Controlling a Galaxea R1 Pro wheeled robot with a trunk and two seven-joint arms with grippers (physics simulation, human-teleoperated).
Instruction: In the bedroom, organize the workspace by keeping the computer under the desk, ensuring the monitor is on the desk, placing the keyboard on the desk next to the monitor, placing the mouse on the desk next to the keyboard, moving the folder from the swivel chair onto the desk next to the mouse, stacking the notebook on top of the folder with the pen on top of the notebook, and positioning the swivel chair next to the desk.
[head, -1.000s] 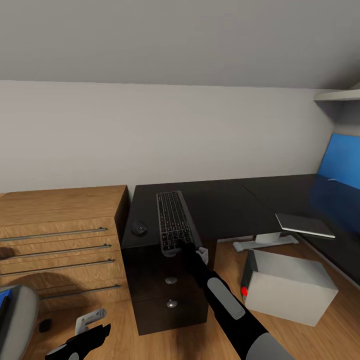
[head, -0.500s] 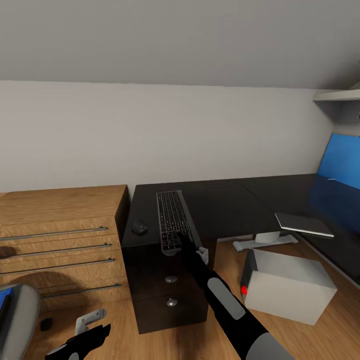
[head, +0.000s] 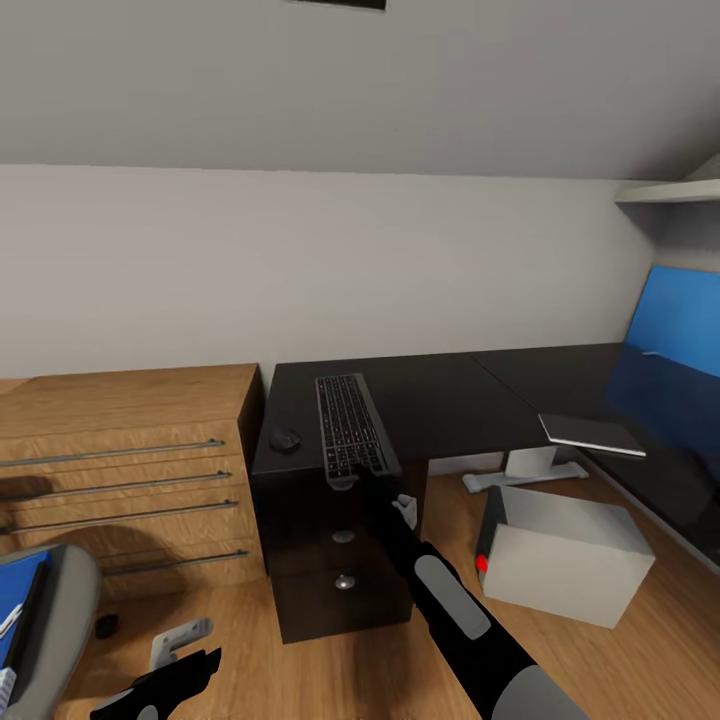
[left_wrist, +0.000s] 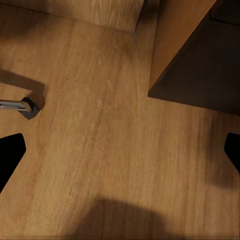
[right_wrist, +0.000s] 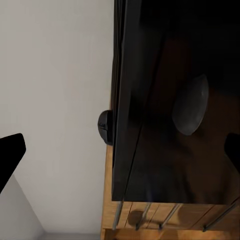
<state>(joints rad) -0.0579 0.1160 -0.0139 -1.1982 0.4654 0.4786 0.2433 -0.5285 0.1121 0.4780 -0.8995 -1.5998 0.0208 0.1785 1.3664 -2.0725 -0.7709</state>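
Nearest the robot, the left gripper (head: 185, 640) is hanging low over the wood floor (left_wrist: 100, 150), its fingers spread wide in the left wrist view and holding nothing. Beside it, the swivel chair (head: 60, 610) is carrying the blue folder (head: 18, 600) on its grey seat, well apart from the table (head: 450, 400). The right gripper (head: 385, 500) is reaching toward the drawer unit (head: 340, 560) just below the near end of the keyboard (head: 350, 425); its fingertips are sitting at the edges of the right wrist view with nothing between them, so it is open and empty. The keyboard is lying lengthwise on the table with its near end overhanging the front edge, and the mouse (head: 285, 438) is resting just beside it. Further off, the notebook (head: 590, 433) is lying at the table's edge above the computer (head: 565, 560) on the floor. The folder is looking light, flat and somewhat floppy, so pinching a free edge that clears the seat is seeming wisest.
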